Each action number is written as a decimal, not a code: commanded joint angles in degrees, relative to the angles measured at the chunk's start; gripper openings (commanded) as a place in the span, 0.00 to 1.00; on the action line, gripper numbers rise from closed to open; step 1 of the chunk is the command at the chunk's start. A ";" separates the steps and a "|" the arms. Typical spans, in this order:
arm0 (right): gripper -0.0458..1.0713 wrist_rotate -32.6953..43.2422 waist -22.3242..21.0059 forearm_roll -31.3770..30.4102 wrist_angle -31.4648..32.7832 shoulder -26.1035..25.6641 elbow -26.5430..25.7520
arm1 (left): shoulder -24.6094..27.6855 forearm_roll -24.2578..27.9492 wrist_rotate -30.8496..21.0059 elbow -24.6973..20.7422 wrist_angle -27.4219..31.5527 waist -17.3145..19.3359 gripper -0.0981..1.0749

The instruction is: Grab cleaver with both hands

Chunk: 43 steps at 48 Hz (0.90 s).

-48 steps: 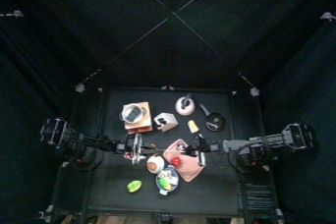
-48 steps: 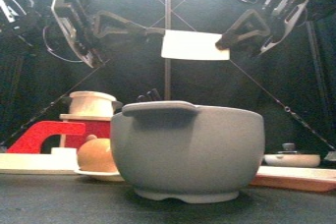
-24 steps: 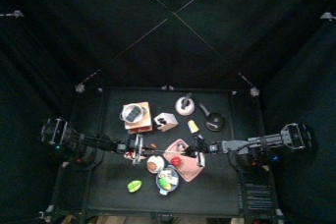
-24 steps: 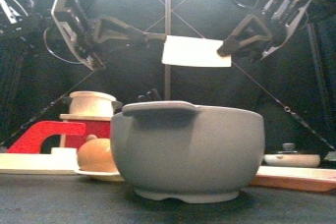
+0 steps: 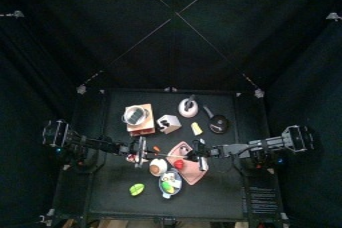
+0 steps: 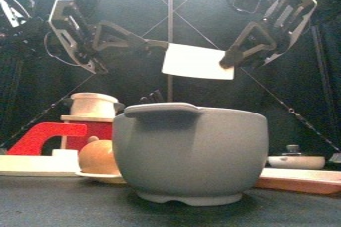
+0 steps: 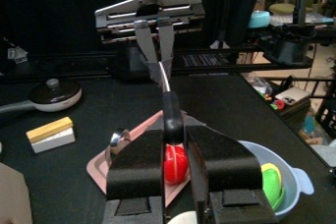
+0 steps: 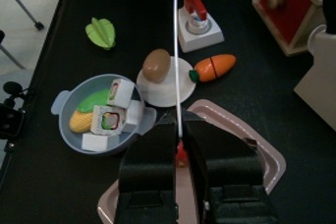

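Note:
The cleaver [image 6: 194, 62] hangs in the air above the table, its white blade facing the front view, slightly tilted. My left gripper [image 6: 162, 45] is shut on its left upper end and my right gripper [image 6: 228, 66] is shut on its right lower end. In the left wrist view the cleaver [image 7: 163, 71] shows edge-on as a thin strip between my left gripper [image 7: 170, 122] and the right gripper [image 7: 148, 14] opposite. In the right wrist view the cleaver [image 8: 172, 61] runs as a thin line out of my right gripper [image 8: 178, 138]. From above, both grippers meet at the cleaver [image 5: 174, 152].
A big grey bowl [image 6: 186, 151] stands close in front. Below lie a pink board [image 8: 234, 120], a bowl of sushi [image 8: 98, 110], an egg on a plate [image 8: 156, 67], a carrot [image 8: 214, 67] and a green piece [image 8: 100, 31]. A red stand [image 6: 54, 136] is at the left.
The cleaver has sunk a little and tilted, its right end lower. The right gripper moved down with it; the left one shifted slightly. Both keep their hold.

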 commanded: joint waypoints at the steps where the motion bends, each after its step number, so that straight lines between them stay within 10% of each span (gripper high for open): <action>1: 0.34 -0.18 -0.09 -0.09 0.09 -0.62 -1.76 | -0.09 0.18 0.09 -1.32 -0.18 0.26 0.45; 43: 0.34 -0.18 0.00 -0.44 0.44 0.79 -2.11 | 0.00 0.18 0.00 -1.23 0.53 -0.09 0.45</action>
